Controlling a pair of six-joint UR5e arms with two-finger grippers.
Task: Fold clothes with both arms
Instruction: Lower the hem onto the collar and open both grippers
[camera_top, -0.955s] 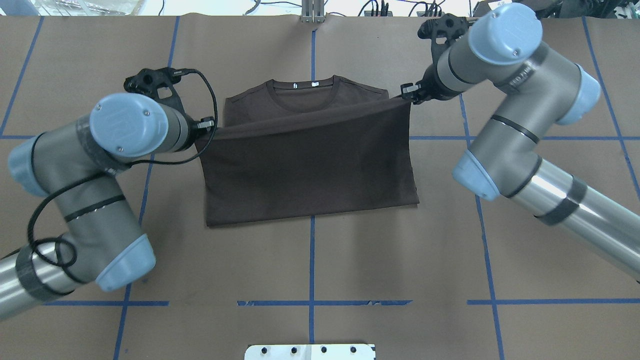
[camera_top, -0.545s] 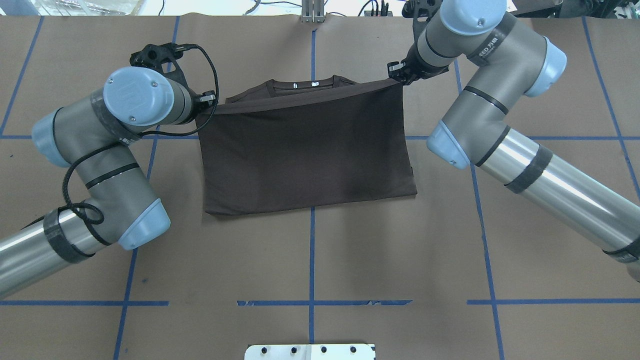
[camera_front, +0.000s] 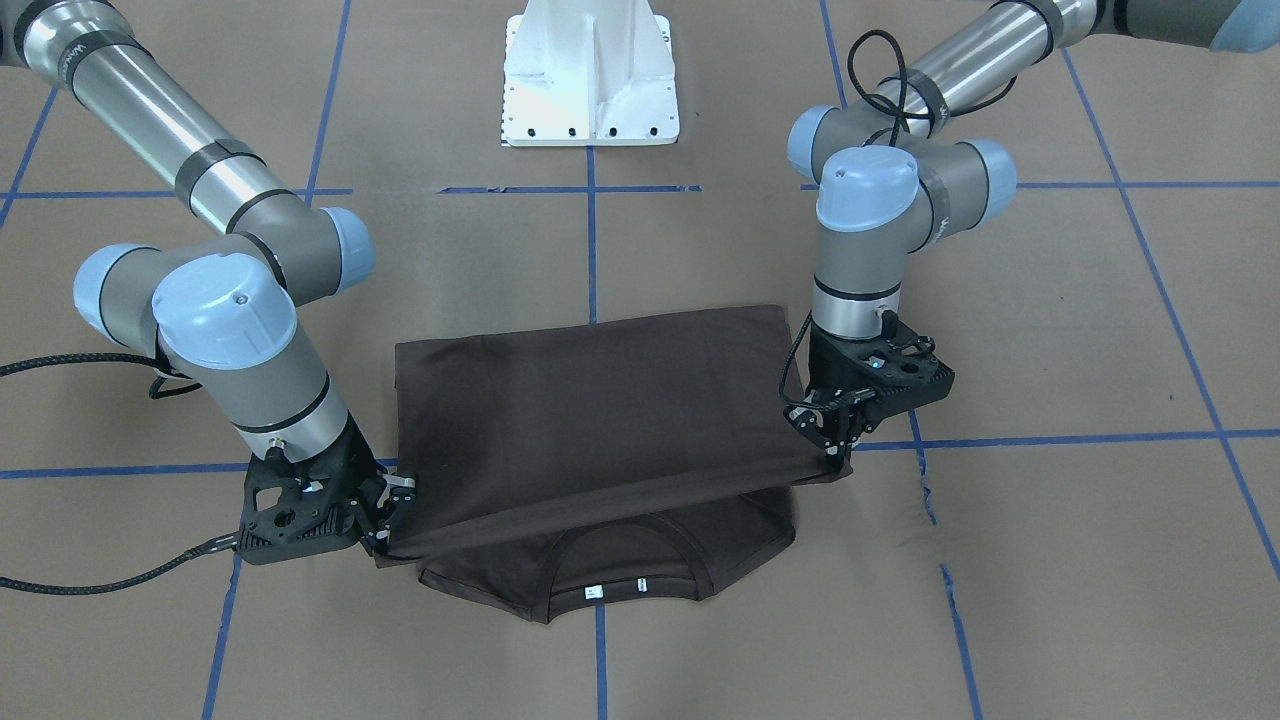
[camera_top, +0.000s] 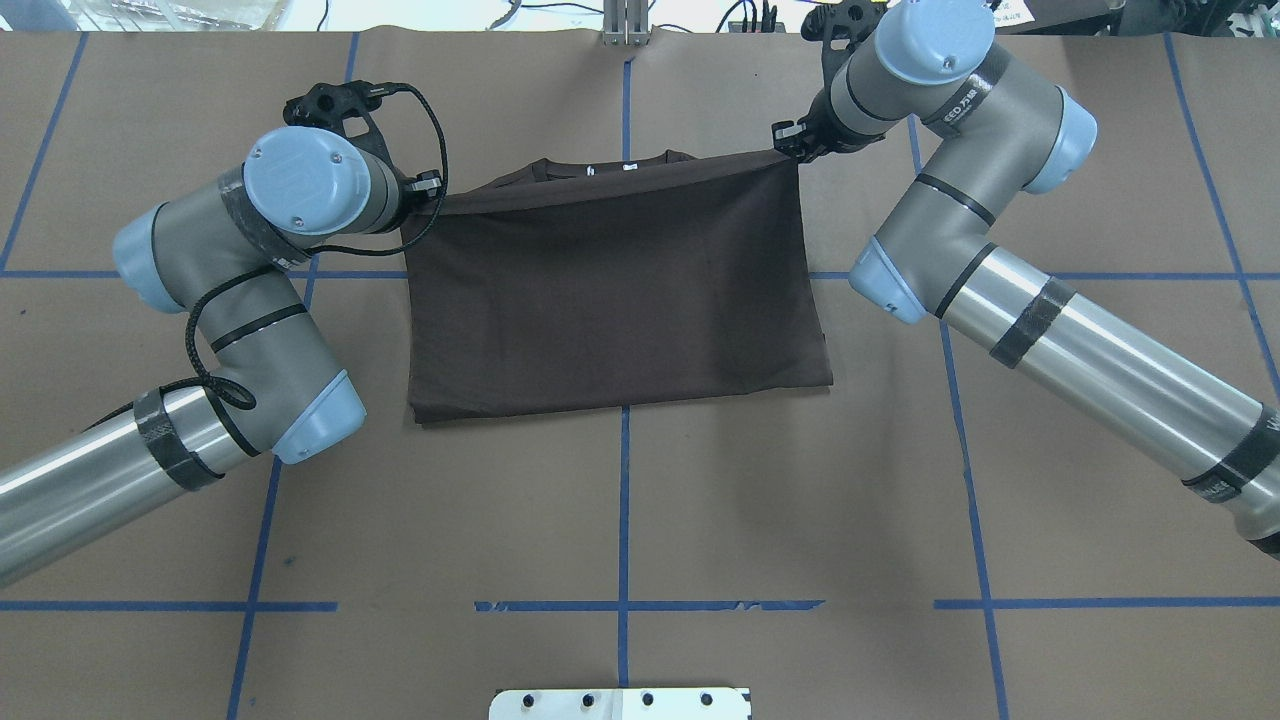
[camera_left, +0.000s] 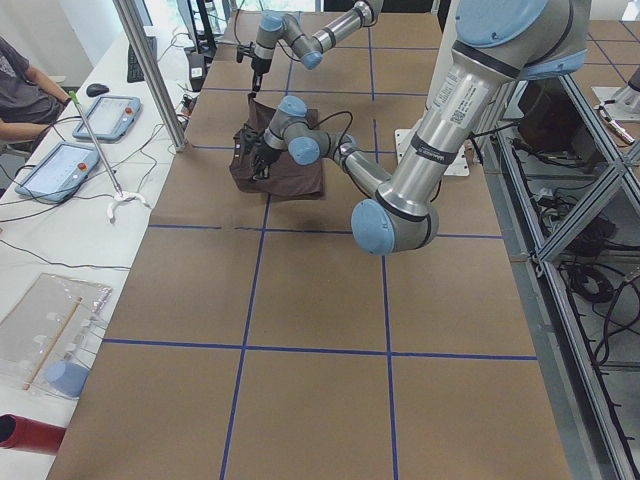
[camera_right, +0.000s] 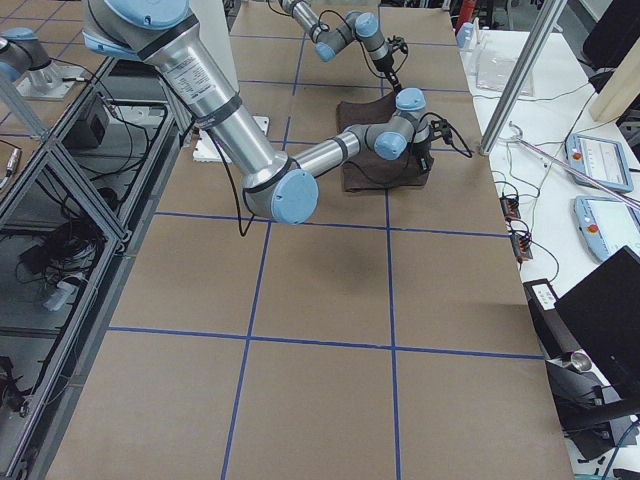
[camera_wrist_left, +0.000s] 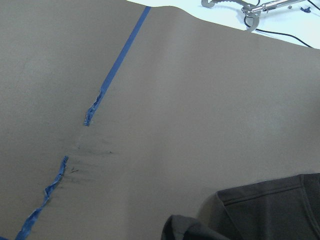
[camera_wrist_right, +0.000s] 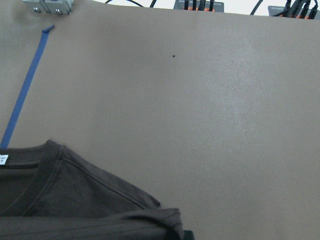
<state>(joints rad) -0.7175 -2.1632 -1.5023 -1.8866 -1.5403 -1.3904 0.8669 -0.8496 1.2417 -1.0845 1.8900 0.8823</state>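
The dark brown T-shirt (camera_top: 610, 290) lies mid-table, its lower half folded up over the chest. My left gripper (camera_top: 420, 205) is shut on the left corner of the lifted edge. At the opposite corner my right gripper (camera_top: 792, 150) is shut on the same edge, which hangs taut between them a little above the table. In the front-facing view the left gripper (camera_front: 835, 450) and right gripper (camera_front: 385, 535) hold that edge just short of the ribbed collar (camera_front: 610, 575), which still peeks out. Both wrist views show a shoulder of the shirt (camera_wrist_left: 270, 210) (camera_wrist_right: 75, 190) on the brown paper.
The white pedestal (camera_front: 590, 80) stands at the robot's side of the table. Blue tape lines (camera_top: 623, 500) cross the brown paper. A metal post (camera_top: 625, 25) and cables sit at the far edge. A seated person (camera_left: 25, 85) and tablets are beside the table.
Both grippers have carried the lifted edge farther toward the collar. The folded layer now covers nearly all of the upper shirt, leaving only the collar and shoulders showing.
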